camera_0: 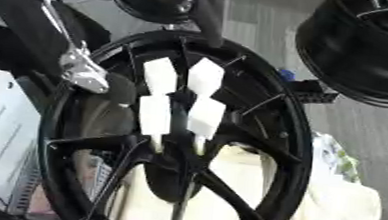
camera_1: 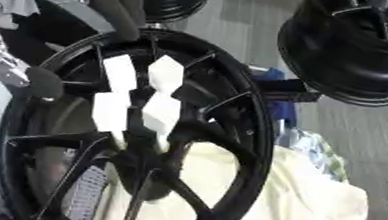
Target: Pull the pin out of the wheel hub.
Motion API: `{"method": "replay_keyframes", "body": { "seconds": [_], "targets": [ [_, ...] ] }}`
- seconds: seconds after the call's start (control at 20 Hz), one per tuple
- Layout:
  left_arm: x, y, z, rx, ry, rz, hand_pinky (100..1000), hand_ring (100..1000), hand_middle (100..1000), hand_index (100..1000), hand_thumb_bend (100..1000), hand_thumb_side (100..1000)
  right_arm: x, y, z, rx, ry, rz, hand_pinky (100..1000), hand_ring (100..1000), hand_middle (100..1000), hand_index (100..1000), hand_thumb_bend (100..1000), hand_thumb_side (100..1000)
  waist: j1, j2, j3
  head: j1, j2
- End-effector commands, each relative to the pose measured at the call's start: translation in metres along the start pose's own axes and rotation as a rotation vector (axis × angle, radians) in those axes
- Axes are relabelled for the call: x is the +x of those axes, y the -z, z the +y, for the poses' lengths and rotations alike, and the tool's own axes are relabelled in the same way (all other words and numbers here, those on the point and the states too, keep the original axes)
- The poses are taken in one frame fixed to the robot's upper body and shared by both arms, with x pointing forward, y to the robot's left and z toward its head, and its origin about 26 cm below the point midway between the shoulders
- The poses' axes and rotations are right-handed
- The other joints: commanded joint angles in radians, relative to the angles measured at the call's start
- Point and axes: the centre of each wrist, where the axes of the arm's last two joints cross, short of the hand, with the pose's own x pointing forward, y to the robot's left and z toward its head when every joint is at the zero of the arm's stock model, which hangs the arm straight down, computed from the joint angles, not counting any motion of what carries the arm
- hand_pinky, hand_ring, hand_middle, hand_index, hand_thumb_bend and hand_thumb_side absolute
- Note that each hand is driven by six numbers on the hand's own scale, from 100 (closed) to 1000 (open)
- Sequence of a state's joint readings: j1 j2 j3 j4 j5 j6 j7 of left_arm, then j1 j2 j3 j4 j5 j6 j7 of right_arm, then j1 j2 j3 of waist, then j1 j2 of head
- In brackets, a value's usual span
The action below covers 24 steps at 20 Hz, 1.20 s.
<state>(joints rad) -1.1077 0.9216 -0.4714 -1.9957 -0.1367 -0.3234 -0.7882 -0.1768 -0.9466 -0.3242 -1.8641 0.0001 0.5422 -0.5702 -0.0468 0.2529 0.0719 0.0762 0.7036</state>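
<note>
Black spoked alloy wheel hub (camera_0: 257, 137) lies face up, filling my view, four white blocks at its centre. My left hand (camera_0: 116, 89) touches its left rim; whether its fingers grip, I cannot tell.

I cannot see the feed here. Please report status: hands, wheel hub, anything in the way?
Left hand at black spoked wheel hub rim, fingers unclear. Right hand not seen. Four white blocks at hub centre; pin not identifiable. Second black wheel upper right, apart.
</note>
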Motion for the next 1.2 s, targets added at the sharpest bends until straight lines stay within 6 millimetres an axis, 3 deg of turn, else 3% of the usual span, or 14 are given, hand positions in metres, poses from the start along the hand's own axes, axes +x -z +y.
{"method": "replay_keyframes", "body": {
  "seconds": [0.05, 0.8, 1.2],
  "targets": [
    [0.001, -0.001, 0.004, -0.139, 0.140, -0.046, 842, 838, 757, 849, 525, 184, 0.008, 0.008, -0.009, -0.356, -0.219, 0.221, 840, 655, 796, 895, 100, 343, -0.003, -0.010, -0.006, 0.005, -0.016],
    [-0.006, -0.004, -0.014, -0.196, 0.110, 0.082, 826, 794, 707, 830, 494, 180, 0.004, 0.009, -0.007, -0.343, -0.186, 0.258, 840, 648, 795, 895, 100, 363, -0.015, 0.023, -0.022, 0.028, -0.038],
    [-0.020, -0.008, -0.019, -0.206, 0.124, 0.147, 822, 799, 718, 812, 540, 184, 0.001, 0.010, -0.007, -0.337, -0.167, 0.273, 839, 641, 792, 894, 100, 376, -0.016, 0.037, -0.029, 0.034, -0.049]
  ]
}}
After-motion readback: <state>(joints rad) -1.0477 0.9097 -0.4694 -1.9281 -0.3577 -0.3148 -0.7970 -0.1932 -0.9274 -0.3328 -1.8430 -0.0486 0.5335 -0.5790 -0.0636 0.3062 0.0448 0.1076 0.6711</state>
